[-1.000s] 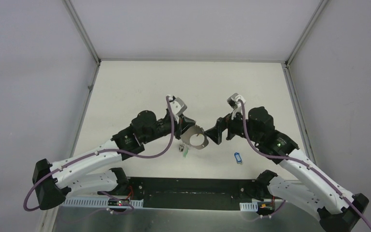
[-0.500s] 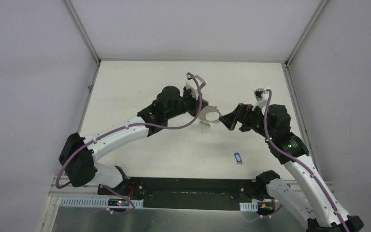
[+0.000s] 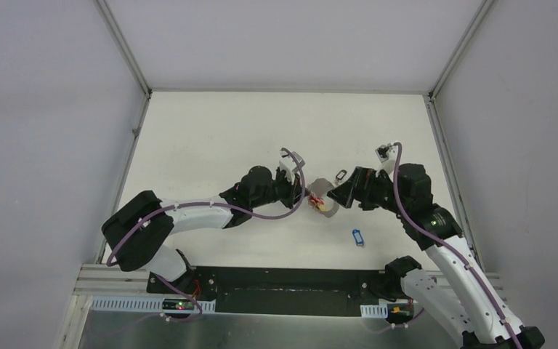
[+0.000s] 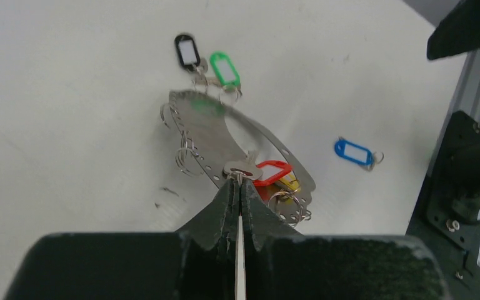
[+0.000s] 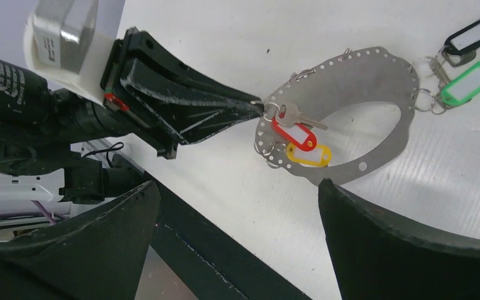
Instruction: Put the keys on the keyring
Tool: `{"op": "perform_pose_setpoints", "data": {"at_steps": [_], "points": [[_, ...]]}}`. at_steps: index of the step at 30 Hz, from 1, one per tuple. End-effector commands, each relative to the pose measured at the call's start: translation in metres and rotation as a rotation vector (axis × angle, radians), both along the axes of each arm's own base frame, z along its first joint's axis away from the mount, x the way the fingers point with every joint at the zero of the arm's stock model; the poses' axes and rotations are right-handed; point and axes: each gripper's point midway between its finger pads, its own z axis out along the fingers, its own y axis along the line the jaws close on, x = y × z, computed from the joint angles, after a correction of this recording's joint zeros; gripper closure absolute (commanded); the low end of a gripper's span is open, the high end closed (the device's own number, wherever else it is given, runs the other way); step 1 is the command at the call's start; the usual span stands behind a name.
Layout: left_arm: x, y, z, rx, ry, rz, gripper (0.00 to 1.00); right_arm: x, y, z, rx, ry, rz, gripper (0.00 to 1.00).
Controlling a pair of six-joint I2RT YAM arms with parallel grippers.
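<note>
The keyring (image 4: 209, 125) is a flat grey metal hoop with holes and small split rings along its rim, low over the white table (image 4: 69, 94). My left gripper (image 4: 239, 178) is shut on a split ring at its near rim, where a silver key (image 4: 244, 167) with a red tag (image 4: 274, 172) and a yellow tag (image 4: 289, 184) hang. Keys with black (image 4: 187, 51) and green (image 4: 224, 67) tags hang at the far rim. A blue-tagged key (image 4: 352, 152) lies loose on the table. My right gripper (image 5: 237, 184) is open beside the keyring (image 5: 350, 75), holding nothing.
In the top view the two grippers (image 3: 305, 196) (image 3: 332, 198) meet at the keyring (image 3: 321, 186) mid-table, with the blue-tagged key (image 3: 358, 238) nearer the arm bases. A black base plate (image 3: 290, 280) runs along the near edge. Grey walls enclose the table on three sides.
The left gripper carried the keyring away from the bases and to the right, then brought it down at mid-table. The right gripper followed, staying open beside it.
</note>
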Motion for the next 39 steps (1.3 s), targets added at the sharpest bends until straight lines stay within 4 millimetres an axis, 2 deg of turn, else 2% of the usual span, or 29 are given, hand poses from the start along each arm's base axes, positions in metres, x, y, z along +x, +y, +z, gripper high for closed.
{"op": "perform_pose_setpoints", "data": {"at_steps": [1,5,7,8,12,13,14,15,20,22,28,34,39], "points": [[-0.025,-0.005,0.009,-0.044,0.02,-0.041,1.0,-0.006,-0.004,-0.01,0.002,0.073,-0.029,0.0],[-0.034,0.011,-0.006,-0.017,0.086,0.035,1.0,-0.009,-0.005,-0.028,-0.01,0.16,-0.052,0.0],[-0.038,0.019,-0.009,-0.013,0.106,0.064,0.92,-0.011,-0.004,-0.037,-0.014,0.195,-0.051,0.0],[-0.038,0.024,-0.011,-0.01,0.121,0.084,0.84,-0.012,-0.004,-0.041,-0.016,0.211,-0.055,0.0],[-0.038,0.043,-0.005,-0.032,0.173,0.185,0.38,-0.012,-0.005,-0.056,-0.031,0.266,-0.071,0.0],[-0.039,0.046,-0.002,-0.037,0.173,0.194,0.25,-0.012,-0.005,-0.059,-0.034,0.278,-0.073,0.0],[-0.039,0.049,0.0,-0.036,0.173,0.2,0.05,-0.012,-0.005,-0.062,-0.037,0.292,-0.073,0.0],[-0.039,0.053,0.003,-0.036,0.176,0.215,0.01,-0.012,-0.004,-0.065,-0.04,0.305,-0.07,0.01],[-0.032,0.076,0.007,-0.035,0.27,0.369,0.01,-0.006,-0.002,-0.083,-0.092,0.362,-0.047,0.01],[-0.033,0.085,0.001,-0.023,0.35,0.42,0.01,-0.001,-0.003,-0.09,-0.124,0.382,-0.039,0.01],[-0.037,0.094,-0.015,-0.04,0.555,0.472,0.01,0.019,-0.011,-0.118,-0.191,0.481,-0.055,0.03],[-0.042,0.088,-0.036,0.067,0.693,0.409,0.01,0.042,-0.007,-0.139,-0.227,0.536,-0.019,0.07],[-0.047,0.075,-0.047,0.166,0.789,0.336,0.04,0.05,0.004,-0.159,-0.215,0.571,0.046,0.11]]}}
